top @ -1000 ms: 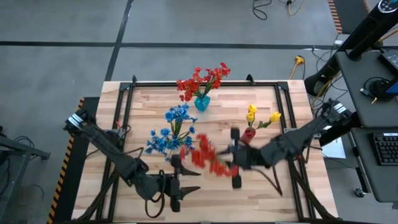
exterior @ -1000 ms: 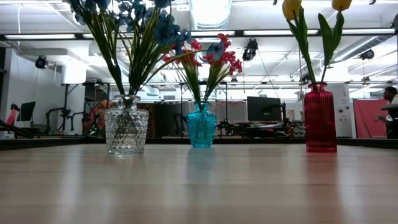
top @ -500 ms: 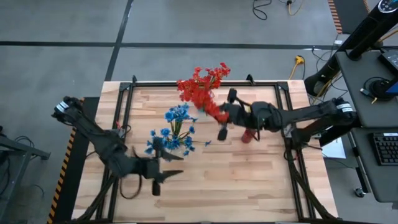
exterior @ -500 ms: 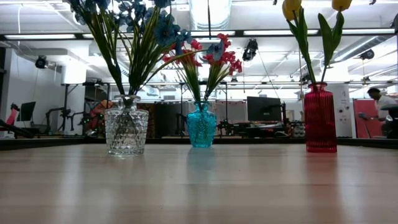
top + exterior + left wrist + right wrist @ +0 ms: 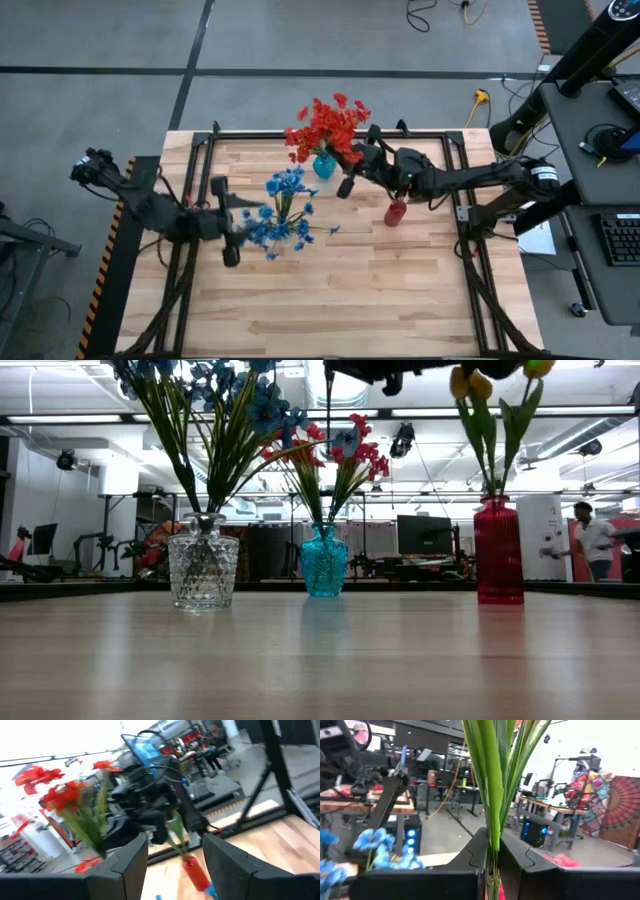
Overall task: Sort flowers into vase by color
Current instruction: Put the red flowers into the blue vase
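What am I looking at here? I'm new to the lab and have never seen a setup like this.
It is a robot with two dark arms at a wooden table, each ending in two fingers. One camera looks straight down from above, one sits at table height, and each wrist carries one more.

On the table stand three vases: a clear glass vase with blue flowers, a teal vase with red flowers, and a red vase with yellow flowers.

The right gripper is over the teal vase, shut on a red flower bunch; its wrist camera shows the green stems pinched between the fingers. The left gripper is beside the blue flowers, open and holding nothing.

The person in the background is not part of the rig.
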Tool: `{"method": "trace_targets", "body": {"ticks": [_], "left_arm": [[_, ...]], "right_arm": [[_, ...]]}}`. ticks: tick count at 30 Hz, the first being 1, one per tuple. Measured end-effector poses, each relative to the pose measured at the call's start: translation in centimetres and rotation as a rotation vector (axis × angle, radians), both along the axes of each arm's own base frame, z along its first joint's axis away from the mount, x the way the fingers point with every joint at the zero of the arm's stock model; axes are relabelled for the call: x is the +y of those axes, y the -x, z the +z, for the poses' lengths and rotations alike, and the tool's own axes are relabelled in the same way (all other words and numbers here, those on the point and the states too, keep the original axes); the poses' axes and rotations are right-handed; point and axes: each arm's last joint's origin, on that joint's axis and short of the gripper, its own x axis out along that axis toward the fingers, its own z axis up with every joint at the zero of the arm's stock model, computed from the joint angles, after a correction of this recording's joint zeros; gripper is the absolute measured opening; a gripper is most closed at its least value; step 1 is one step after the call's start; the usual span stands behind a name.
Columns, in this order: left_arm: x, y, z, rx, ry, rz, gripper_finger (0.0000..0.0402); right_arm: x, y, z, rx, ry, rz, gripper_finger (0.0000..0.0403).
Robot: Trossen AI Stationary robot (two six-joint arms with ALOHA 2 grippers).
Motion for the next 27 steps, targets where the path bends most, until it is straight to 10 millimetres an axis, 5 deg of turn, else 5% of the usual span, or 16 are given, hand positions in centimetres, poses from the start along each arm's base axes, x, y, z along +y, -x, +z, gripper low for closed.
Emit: {"method": "trace_targets", "body": {"ticks": [16, 27], "left_arm": [[2.4, 2.9, -1.2, -0.053, 0.05, 0.03, 0.0172], [3.2, 3.8, -1.4, -0.073, 0.013, 0.102, 0.0172]], "right_arm": [[2.5, -3.9, 4.9, 0.008, -0.146, -0.232, 0.0019], [2.4, -7.0, 1.4, 0.065, -0.183, -0.482, 0.0018]]}}
